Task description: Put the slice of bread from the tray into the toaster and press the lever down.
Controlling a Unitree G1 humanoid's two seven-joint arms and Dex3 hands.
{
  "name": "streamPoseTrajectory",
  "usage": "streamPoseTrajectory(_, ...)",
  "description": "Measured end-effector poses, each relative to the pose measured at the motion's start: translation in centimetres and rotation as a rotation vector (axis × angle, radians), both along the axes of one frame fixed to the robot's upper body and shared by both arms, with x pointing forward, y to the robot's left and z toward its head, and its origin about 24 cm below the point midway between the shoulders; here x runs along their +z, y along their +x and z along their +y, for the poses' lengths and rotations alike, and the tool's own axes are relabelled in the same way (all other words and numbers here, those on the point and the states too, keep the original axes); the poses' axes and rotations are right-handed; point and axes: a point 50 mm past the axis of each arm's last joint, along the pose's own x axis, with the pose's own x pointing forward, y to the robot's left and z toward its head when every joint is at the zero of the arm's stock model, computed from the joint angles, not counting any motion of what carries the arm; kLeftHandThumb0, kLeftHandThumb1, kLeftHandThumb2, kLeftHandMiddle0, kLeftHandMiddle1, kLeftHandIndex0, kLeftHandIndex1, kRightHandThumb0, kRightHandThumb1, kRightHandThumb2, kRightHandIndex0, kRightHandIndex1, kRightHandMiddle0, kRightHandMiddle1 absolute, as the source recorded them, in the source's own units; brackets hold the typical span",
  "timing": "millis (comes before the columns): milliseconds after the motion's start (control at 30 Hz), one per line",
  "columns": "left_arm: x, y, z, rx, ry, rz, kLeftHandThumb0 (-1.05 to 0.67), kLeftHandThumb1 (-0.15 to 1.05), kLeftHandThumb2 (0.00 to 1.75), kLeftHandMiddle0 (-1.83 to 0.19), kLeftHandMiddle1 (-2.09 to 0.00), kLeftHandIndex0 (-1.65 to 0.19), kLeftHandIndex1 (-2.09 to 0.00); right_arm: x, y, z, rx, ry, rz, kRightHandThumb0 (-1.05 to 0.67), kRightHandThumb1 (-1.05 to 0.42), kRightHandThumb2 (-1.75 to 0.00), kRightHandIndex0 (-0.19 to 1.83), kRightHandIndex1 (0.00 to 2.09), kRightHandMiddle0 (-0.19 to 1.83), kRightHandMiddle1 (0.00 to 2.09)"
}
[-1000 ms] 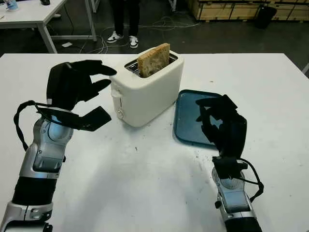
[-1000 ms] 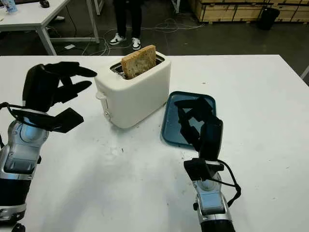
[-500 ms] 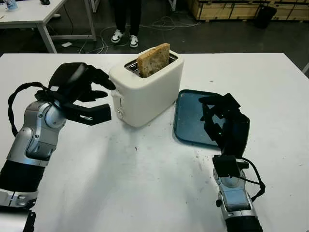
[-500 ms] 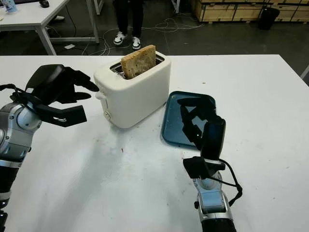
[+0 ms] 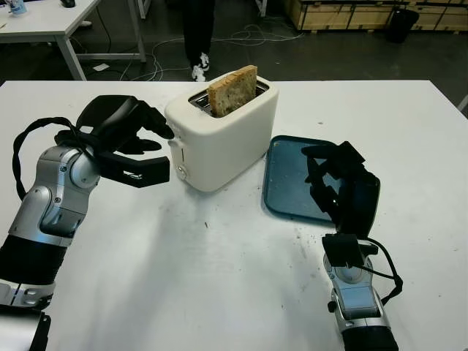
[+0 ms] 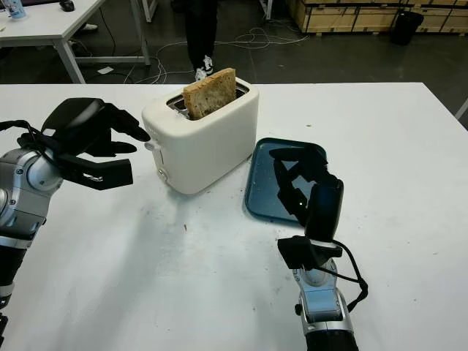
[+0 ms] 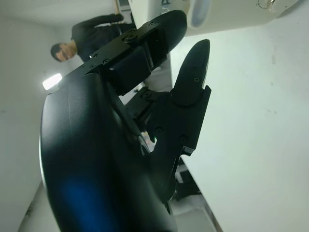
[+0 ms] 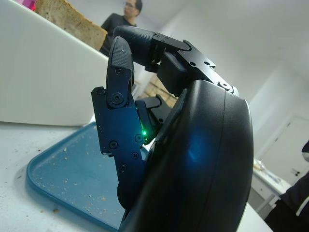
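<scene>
The slice of bread [image 5: 232, 90] stood upright in the slot of the white toaster [image 5: 219, 139] on the white table [image 5: 219, 278], its top half above the rim, as my left hand [image 5: 128, 139] reached the toaster's end, fingers [image 5: 150, 121] curled and holding nothing, their tips at the lever [image 5: 172, 133]. My right hand [image 5: 340, 186] hung over the blue tray [image 5: 281, 172] beside the toaster, fingers bent but gripping nothing. A person [image 5: 197, 33] stood beyond the table.
</scene>
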Motion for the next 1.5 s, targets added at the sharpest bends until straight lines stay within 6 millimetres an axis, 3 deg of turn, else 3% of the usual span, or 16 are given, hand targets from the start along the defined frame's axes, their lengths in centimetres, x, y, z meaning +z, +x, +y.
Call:
streamPoseTrajectory(33, 0.01, -0.01, -0.05, -0.005, 0.000, -0.006, -0.13, 0.88, 0.01, -0.91, -1.28, -1.04, 0.00, 0.01, 0.01, -0.02, -0.001, 0.000, 0.000, -0.41, -0.92, -0.26, 0.82, 1.72, 0.81, 1.00)
streamPoseTrajectory(167, 0.03, -0.04, -0.16, -0.019, -0.004, -0.015, -0.14, 0.89, 0.03, -0.91, -0.58, -1.02, 0.00, 0.01, 0.01, -0.02, 0.000, 0.004, 0.000, -0.42, -0.92, -0.25, 0.82, 1.73, 0.82, 0.99)
streamPoseTrajectory(233, -0.03, -0.03, -0.14, -0.020, -0.004, -0.015, -0.13, 0.89, 0.03, -0.98, -0.48, -1.04, -0.01, 0.01, 0.01, 0.00, 0.000, 0.006, 0.000, -0.42, -0.92, -0.25, 0.82, 1.73, 0.82, 0.98)
streamPoseTrajectory(400, -0.09, -0.01, -0.14, -0.024, -0.003, -0.014, -0.13, 0.89, 0.03, -1.07, -0.48, -1.04, -0.01, 0.01, 0.01, -0.03, -0.001, 0.006, 0.000, -0.43, -0.92, -0.25, 0.82, 1.74, 0.81, 0.99)
streamPoseTrajectory(467, -0.10, -0.01, -0.14, -0.025, -0.003, -0.013, -0.14, 0.89, 0.05, -1.13, -0.64, -1.02, -0.01, 0.01, 0.01, -0.06, -0.002, 0.006, 0.000, -0.43, -0.92, -0.25, 0.81, 1.74, 0.81, 0.99)
streamPoseTrajectory(533, -0.11, 0.00, -0.13, -0.023, -0.003, -0.012, -0.15, 0.87, 0.08, -1.07, -1.06, -1.02, 0.00, 0.00, 0.01, -0.07, -0.003, 0.006, 0.001, -0.45, -0.92, -0.25, 0.81, 1.74, 0.81, 0.99)
streamPoseTrajectory(700, -0.19, 0.04, -0.09, -0.013, -0.002, -0.005, -0.19, 0.84, 0.17, -0.98, -1.49, -1.01, 0.00, -0.11, 0.08, -0.03, -0.007, 0.014, 0.015, -0.45, -0.92, -0.25, 0.81, 1.75, 0.82, 1.01)
streamPoseTrajectory(1033, -0.67, 0.12, -0.32, 0.001, 0.035, 0.019, -0.20, 0.80, 0.26, -0.98, -1.67, -1.00, 0.00, 0.21, 0.10, 0.01, -0.009, 0.017, 0.015, -0.46, -0.92, -0.26, 0.81, 1.75, 0.79, 1.10)
streamPoseTrajectory(1500, -0.79, 0.22, -0.55, 0.008, 0.041, 0.030, -0.19, 0.71, 0.42, -0.98, -1.72, -1.00, 0.00, 0.34, 0.10, 0.00, -0.008, 0.016, 0.013, -0.44, -0.92, -0.24, 0.81, 1.75, 0.75, 1.16)
